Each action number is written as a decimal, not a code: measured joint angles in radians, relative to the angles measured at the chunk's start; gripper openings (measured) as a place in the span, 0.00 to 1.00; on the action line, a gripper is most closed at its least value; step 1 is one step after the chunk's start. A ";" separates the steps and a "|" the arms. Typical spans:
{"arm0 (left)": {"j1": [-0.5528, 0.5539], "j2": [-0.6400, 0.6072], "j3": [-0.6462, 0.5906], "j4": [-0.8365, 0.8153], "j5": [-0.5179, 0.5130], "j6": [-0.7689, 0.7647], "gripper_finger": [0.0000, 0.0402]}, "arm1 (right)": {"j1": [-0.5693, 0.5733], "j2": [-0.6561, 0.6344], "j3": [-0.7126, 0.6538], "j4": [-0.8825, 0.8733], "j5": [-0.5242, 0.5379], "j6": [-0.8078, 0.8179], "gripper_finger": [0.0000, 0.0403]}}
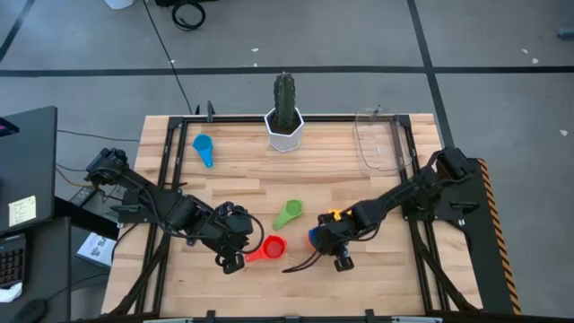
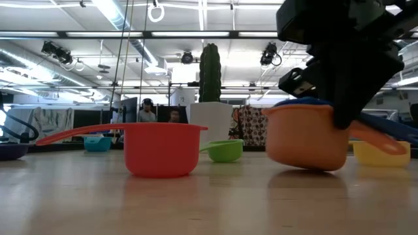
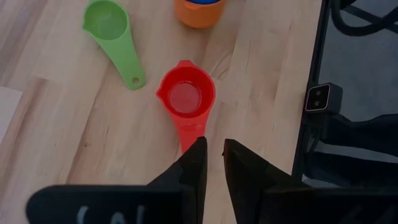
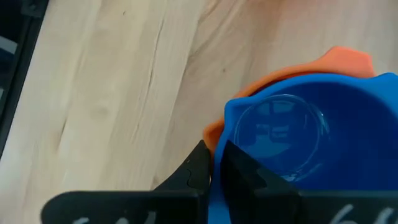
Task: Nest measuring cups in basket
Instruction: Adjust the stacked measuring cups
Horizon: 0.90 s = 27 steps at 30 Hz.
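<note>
High and low views were used for the count: one clear rectangular plastic basket (image 1: 378, 142) stood empty at the far right, so little was done. Seven small round plastic measuring cups were counted: light blue (image 1: 204, 146), green (image 1: 288, 213), red (image 1: 270, 247), yellow (image 2: 379, 153), purple, and blue (image 4: 311, 137) nested in orange (image 2: 307, 138). The blue rim was pinched by the right gripper (image 4: 213, 163); the left gripper (image 3: 211, 163), narrowly parted, hovered over the red handle.

One measuring cup (image 4: 305, 130) nested inside another (image 4: 348, 62)
</note>
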<state>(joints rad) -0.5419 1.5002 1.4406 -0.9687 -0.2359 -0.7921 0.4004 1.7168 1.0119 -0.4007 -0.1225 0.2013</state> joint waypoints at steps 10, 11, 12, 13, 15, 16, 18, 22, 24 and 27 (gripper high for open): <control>0.000 0.000 0.000 -0.002 0.000 0.003 0.15 | -0.013 0.000 0.000 0.007 -0.010 -0.014 0.08; 0.000 0.000 0.000 -0.002 0.000 0.003 0.15 | -0.011 0.001 0.000 0.009 -0.015 -0.013 0.10; 0.000 0.000 0.000 -0.002 0.000 0.003 0.15 | -0.010 0.003 -0.002 0.009 -0.023 -0.010 0.13; 0.000 0.000 0.000 -0.002 0.000 0.003 0.15 | -0.009 0.005 -0.003 0.002 -0.032 -0.010 0.16; 0.000 0.000 0.000 -0.002 0.000 0.003 0.15 | -0.008 0.006 -0.005 -0.002 -0.052 -0.006 0.21; 0.000 0.000 0.000 -0.002 0.000 0.003 0.15 | -0.008 0.005 -0.004 0.004 -0.060 0.004 0.24; 0.000 0.000 0.000 -0.002 0.000 0.003 0.15 | -0.008 0.005 -0.004 0.008 -0.069 0.028 0.27; 0.000 0.000 0.000 -0.002 0.000 0.003 0.15 | -0.010 0.005 -0.004 0.050 -0.104 0.080 0.28; 0.000 0.000 0.000 -0.002 0.001 0.003 0.15 | -0.015 0.005 -0.004 0.094 -0.158 0.105 0.28; 0.000 0.000 0.000 -0.002 0.012 0.003 0.15 | -0.027 0.003 0.004 0.135 -0.222 0.140 0.28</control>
<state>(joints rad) -0.5419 1.5002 1.4406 -0.9710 -0.2239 -0.7891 0.3736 1.7203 1.0163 -0.2652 -0.3441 0.3409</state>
